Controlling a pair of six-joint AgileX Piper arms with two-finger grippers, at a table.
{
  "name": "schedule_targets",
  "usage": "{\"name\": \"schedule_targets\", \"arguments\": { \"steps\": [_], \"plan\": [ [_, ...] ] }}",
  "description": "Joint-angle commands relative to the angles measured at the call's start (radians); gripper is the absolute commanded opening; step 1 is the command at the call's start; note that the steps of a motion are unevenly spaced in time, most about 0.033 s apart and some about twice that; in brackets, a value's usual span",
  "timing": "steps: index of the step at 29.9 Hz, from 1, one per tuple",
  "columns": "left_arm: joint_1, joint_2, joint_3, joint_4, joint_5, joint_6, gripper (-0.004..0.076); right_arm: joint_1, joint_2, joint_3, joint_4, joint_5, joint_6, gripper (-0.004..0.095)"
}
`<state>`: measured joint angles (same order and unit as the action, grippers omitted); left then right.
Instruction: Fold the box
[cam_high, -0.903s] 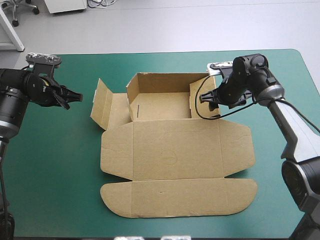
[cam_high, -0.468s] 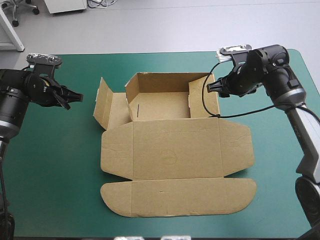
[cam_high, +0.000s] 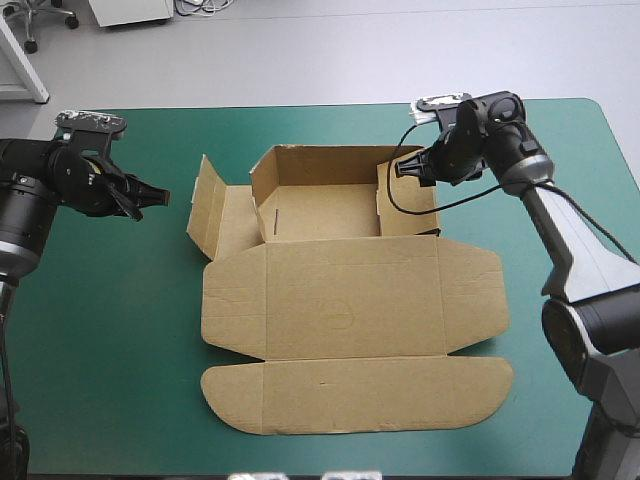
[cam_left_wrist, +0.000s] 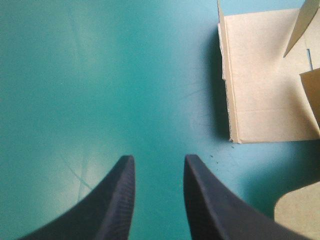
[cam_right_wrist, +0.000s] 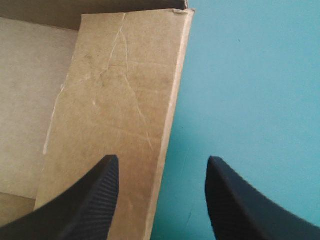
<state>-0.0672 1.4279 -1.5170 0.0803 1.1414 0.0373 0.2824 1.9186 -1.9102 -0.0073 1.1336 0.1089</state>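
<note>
While the right gripper (cam_right_wrist: 162, 159), fingers wide apart, hangs over the right wall (cam_right_wrist: 115, 90) of the box (cam_high: 345, 300), the left gripper (cam_left_wrist: 158, 158), narrowly parted, hovers above teal-green cover (cam_left_wrist: 75, 75). Mid-table, the tray (cam_high: 325, 212) runs lengthwise left-right, lid (cam_high: 350, 390) flat toward the near edge.

Left end effector (cam_left_wrist: 158, 157) parted; right (cam_right_wrist: 162, 157) likewise.

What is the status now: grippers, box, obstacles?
Left gripper open over bare teal-green cover, beside the box. Right gripper open at its raised right wall. Lid flat. Nothing in the way.
</note>
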Motion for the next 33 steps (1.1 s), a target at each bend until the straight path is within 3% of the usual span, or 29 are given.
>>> {"name": "schedule_targets", "arguments": {
  "steps": [1, 9, 17, 20, 23, 24, 33],
  "plan": [
    [-0.003, -0.035, -0.024, 0.002, -0.033, -0.008, 0.0238, 0.001, 0.011, -0.073, -0.025, -0.029, -0.009, 0.049],
    [-0.003, -0.035, -0.024, 0.002, -0.035, -0.008, 0.0238, 0.001, 0.117, -0.114, -0.002, -0.022, -0.009, 0.049],
    [-0.003, -0.035, -0.024, 0.004, -0.07, -0.004, 0.0261, 0.001, 0.177, -0.117, 0.078, 0.056, -0.062, 0.048],
    [-0.003, -0.035, -0.024, 0.004, -0.077, -0.004, 0.0267, 0.001, 0.185, -0.117, 0.078, 0.077, -0.088, 0.0322],
    [-0.003, -0.035, -0.024, 0.004, -0.083, -0.004, 0.0267, 0.001, 0.185, -0.119, 0.068, 0.073, -0.109, 0.0031],
    [-0.003, -0.035, -0.024, 0.004, -0.086, -0.004, 0.0267, 0.001, 0.185, -0.121, 0.061, 0.071, -0.109, -0.0018],
    [-0.003, -0.035, -0.024, 0.004, -0.088, -0.037, 0.0267, -0.028, 0.171, -0.204, 0.099, 0.116, -0.126, -0.0019]
  ]
}}
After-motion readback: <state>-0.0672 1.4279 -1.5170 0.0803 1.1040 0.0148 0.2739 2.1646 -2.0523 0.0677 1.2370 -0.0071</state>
